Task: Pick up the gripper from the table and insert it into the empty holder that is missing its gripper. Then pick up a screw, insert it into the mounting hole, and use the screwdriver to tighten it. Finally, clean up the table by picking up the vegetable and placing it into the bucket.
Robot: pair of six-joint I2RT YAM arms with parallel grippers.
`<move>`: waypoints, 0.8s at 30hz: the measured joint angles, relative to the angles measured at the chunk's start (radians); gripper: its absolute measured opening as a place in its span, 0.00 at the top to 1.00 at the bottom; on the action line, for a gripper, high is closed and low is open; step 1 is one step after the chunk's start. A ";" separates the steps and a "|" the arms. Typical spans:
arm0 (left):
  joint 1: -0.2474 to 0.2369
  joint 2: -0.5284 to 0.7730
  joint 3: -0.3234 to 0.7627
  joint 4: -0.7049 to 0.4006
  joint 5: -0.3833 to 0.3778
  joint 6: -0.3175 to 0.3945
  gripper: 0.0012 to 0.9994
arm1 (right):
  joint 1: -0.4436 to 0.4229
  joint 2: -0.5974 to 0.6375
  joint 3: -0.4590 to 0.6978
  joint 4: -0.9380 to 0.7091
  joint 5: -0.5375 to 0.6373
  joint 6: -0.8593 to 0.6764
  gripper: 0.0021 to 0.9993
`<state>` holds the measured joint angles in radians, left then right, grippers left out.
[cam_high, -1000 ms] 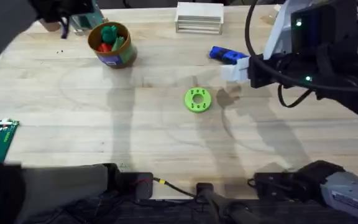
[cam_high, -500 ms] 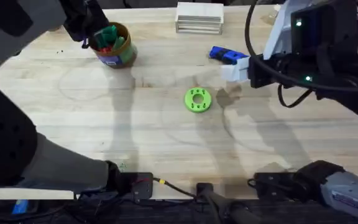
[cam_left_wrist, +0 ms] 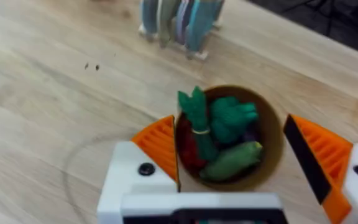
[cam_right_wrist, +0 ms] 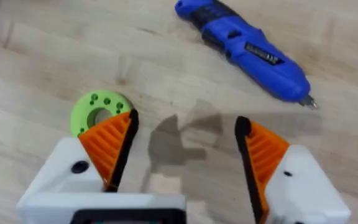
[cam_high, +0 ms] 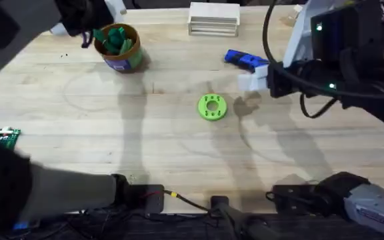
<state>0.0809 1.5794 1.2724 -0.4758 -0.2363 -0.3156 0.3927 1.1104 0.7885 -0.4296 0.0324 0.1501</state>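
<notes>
The bucket (cam_left_wrist: 272, 127) stands under my left gripper (cam_left_wrist: 232, 146), which is open, its orange pads (cam_left_wrist: 160, 143) on either side of the can. Inside it lie the dark green leafy vegetable (cam_left_wrist: 196, 121), other green toys and a red one. In the overhead view the bucket (cam_high: 127, 61) is at the far left of the table, with the vegetable (cam_high: 117, 37) in it. My right gripper (cam_right_wrist: 185, 143) hangs open and empty above the wood. The blue screwdriver (cam_right_wrist: 247, 50) lies just beyond it, also seen as the screwdriver (cam_high: 244, 59). Each white holder (cam_right_wrist: 48, 186) carries an orange wedge.
A lime-green ring disc (cam_high: 212, 107) lies mid-table, close to my right gripper (cam_high: 252, 80). A white box (cam_high: 213, 18) sits at the far edge, a green circuit board (cam_high: 0, 137) at the left edge. A rack of flat pieces (cam_left_wrist: 179, 18) stands behind the bucket.
My left arm swung in over the bucket and has drawn back a little toward the far left. The right arm, screwdriver and disc have not moved.
</notes>
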 joint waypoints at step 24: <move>-0.370 -0.489 0.012 -0.559 0.372 0.415 0.76 | 0.000 -0.221 0.279 -0.470 -0.001 0.000 0.01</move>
<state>-0.2891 1.0901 1.2842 -1.0348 0.1361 0.0998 0.3927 0.8890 1.0672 -0.8992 0.0319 0.1501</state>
